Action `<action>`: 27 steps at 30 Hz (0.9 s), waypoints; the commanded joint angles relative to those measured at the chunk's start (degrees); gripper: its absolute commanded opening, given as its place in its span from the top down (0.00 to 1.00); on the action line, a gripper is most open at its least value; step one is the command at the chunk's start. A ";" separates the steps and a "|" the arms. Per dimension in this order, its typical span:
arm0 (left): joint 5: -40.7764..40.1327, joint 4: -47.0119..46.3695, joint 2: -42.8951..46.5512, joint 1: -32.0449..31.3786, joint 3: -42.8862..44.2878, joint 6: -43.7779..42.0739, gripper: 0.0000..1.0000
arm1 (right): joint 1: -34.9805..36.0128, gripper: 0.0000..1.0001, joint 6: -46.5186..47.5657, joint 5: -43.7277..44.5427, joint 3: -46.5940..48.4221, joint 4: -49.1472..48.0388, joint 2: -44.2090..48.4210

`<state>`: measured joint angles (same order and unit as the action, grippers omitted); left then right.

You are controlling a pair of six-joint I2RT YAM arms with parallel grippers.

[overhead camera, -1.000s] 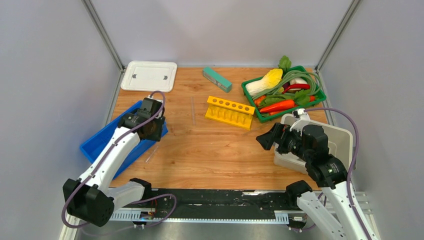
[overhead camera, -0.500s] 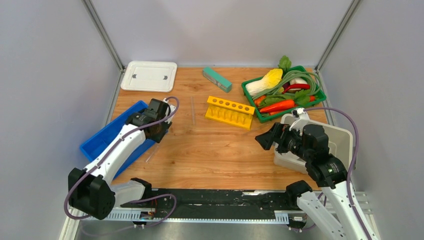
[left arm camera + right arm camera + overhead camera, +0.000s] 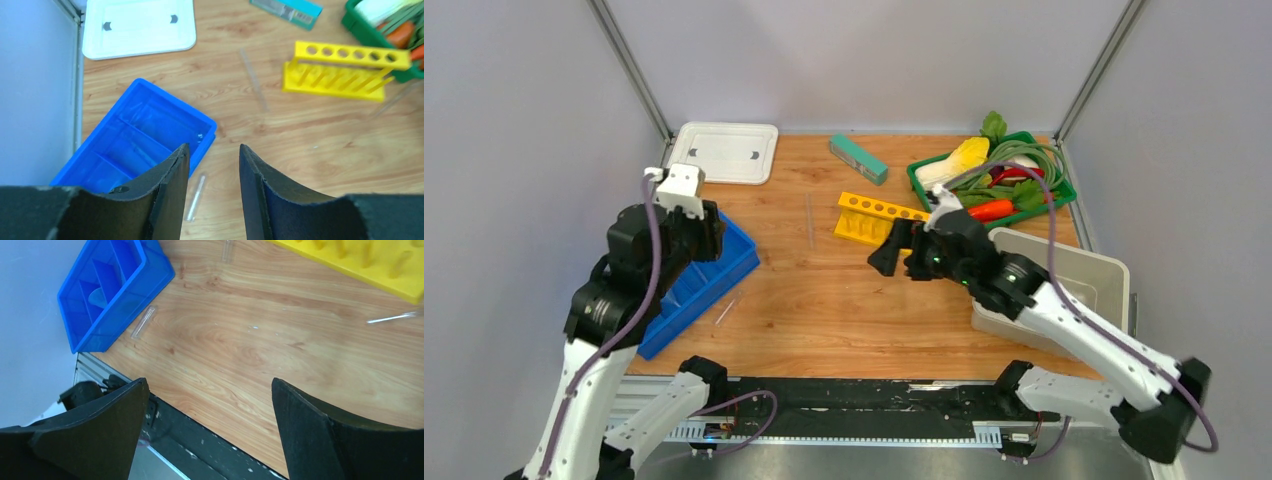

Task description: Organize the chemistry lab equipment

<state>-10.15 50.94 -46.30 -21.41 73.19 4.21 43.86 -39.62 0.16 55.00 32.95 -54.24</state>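
A short glass tube [image 3: 727, 310] [image 3: 196, 196] [image 3: 143, 321] lies on the wood beside the blue divided bin [image 3: 714, 272] [image 3: 145, 125] [image 3: 112, 287]. A long glass tube [image 3: 810, 220] [image 3: 254, 80] lies left of the yellow holed rack [image 3: 872, 218] [image 3: 345, 62] [image 3: 370, 265]. A thin glass rod [image 3: 392, 317] rests in front of the rack. My left gripper [image 3: 707, 232] [image 3: 214, 150] hangs open and empty, high above the bin's far end. My right gripper [image 3: 889, 250] [image 3: 210, 385] stands wide open and empty over the table's middle, just in front of the rack.
At the back left lies a white lid [image 3: 722, 152] [image 3: 137, 25]. A teal block [image 3: 858, 158] sits at the back centre, and a green basket of toy vegetables [image 3: 1064, 190] at the back right. A grey tub [image 3: 1114, 285] stands near the right edge.
My left arm has risen above the blue bin. My right arm has swung left from the grey tub to the table's middle.
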 commanded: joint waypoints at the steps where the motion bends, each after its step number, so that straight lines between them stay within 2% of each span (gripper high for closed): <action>1: 1.97 0.23 5.85 -0.30 -1.54 10.45 0.51 | 6.84 0.05 -10.38 10.73 6.95 -7.88 -12.88; 4: 3.83 -2.51 11.13 -0.30 -5.33 12.66 0.51 | 9.22 0.07 -11.10 6.54 8.71 -17.26 -22.63; 6: 1.55 -0.94 13.16 -0.21 -5.08 13.10 0.51 | 10.63 0.11 -10.75 1.09 9.42 -26.32 -28.88; 8: -1.09 1.34 15.18 -0.30 -3.94 13.11 0.51 | 12.39 0.18 -11.18 -1.29 11.08 -32.40 -33.89; 10: -2.76 2.58 17.11 -0.30 -3.14 12.93 0.51 | 14.06 0.19 -11.10 -2.18 13.89 -37.23 -39.51; 12: -3.12 3.20 19.05 -0.30 -2.61 12.84 0.51 | 15.20 0.18 -12.14 -2.36 17.84 -36.56 -44.87; 16: -4.78 3.82 22.48 -0.30 -1.74 13.81 0.51 | 16.43 0.18 -21.70 -0.16 24.17 -30.69 -53.67; 20: -6.37 4.96 24.07 -0.21 -0.59 14.42 0.51 | 18.10 0.24 -26.82 5.54 29.44 -25.50 -59.48; 27: -6.02 5.23 24.94 -0.21 -0.24 14.86 0.51 | 18.46 0.29 -33.85 2.12 41.40 -17.06 -69.76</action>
<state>-15.77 55.79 -21.80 -21.41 71.96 18.02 62.04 -67.31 2.35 90.32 10.81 -120.09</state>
